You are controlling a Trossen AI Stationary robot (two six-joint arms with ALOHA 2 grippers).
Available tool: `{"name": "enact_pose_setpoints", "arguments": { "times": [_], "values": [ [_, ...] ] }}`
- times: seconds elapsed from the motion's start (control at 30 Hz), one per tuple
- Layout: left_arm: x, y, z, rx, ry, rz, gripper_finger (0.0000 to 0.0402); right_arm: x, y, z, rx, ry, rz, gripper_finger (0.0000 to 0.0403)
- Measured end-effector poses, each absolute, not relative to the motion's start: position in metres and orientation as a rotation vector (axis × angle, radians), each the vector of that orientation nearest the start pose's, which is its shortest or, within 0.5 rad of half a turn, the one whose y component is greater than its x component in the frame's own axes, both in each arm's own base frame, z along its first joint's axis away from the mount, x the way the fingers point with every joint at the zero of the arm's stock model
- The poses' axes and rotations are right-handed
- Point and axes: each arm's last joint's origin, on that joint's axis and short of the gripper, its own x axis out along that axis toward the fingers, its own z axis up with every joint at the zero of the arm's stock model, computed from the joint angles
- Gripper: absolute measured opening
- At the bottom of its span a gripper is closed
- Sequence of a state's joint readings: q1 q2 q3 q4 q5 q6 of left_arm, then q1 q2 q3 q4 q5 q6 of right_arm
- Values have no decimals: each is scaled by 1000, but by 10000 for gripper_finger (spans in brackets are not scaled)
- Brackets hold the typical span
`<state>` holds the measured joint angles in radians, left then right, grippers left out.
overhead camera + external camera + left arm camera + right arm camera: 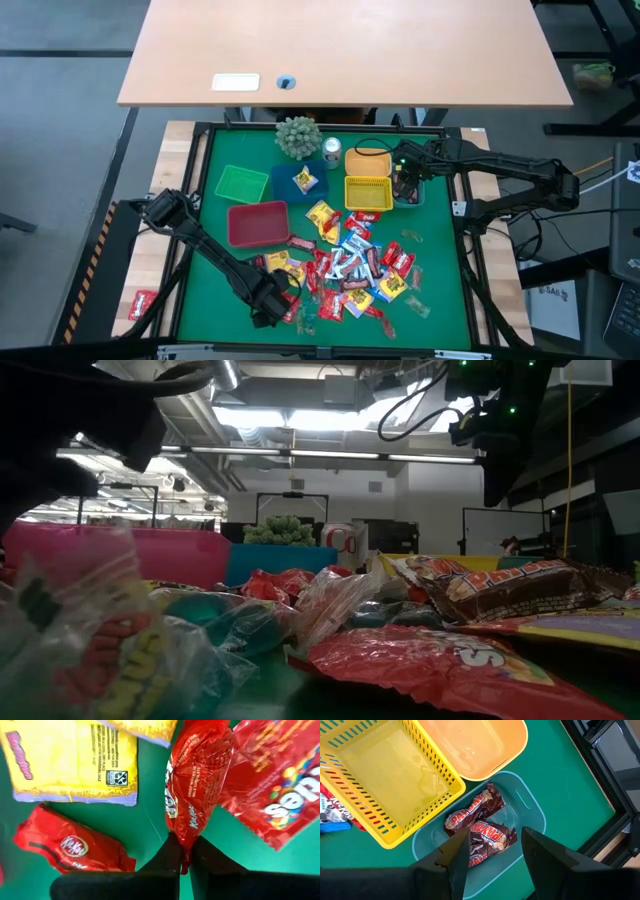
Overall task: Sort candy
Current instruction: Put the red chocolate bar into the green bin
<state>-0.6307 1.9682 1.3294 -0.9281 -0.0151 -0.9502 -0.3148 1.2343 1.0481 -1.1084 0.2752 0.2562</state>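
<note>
Crumpled clear and red wrappers (470,665) fill the foreground of the low view, blurred and hard to read. On the green bench mat (440,290) the candy (350,265) lies in a loose pile at the middle and near side. The left tool (184,851) sits at the pile's near left edge, its fingers closed on the end of a red KitKat bar (192,785); a second KitKat (72,847), a yellow packet (75,760) and a red Skittles packet (280,795) lie close around it. The right tool (495,845) hangs over a teal bin (532,807) holding two brown PayDay bars (477,822), its fingers apart and empty. A yellow basket (390,780) and an orange bin (480,745) stand just beside. Green (240,183), blue (300,180) and red (258,222) bins, a small plant (297,137) and a silver can (332,150) stand farther back. A wooden desk (340,50) lies beyond. One red packet (142,303) lies off the mat, at the left.
</note>
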Motion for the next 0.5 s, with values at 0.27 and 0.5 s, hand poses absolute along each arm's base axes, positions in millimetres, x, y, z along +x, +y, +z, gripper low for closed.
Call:
{"name": "enact_pose_setpoints", "arguments": {
  "times": [0.27,0.5],
  "values": [
    [292,-206,174,-197,1596,257,1,198,-73,274,238,1239,-670,177],
    [298,-194,197,-80,1625,277,0,198,-73,274,238,1239,-669,177]
  ]
}}
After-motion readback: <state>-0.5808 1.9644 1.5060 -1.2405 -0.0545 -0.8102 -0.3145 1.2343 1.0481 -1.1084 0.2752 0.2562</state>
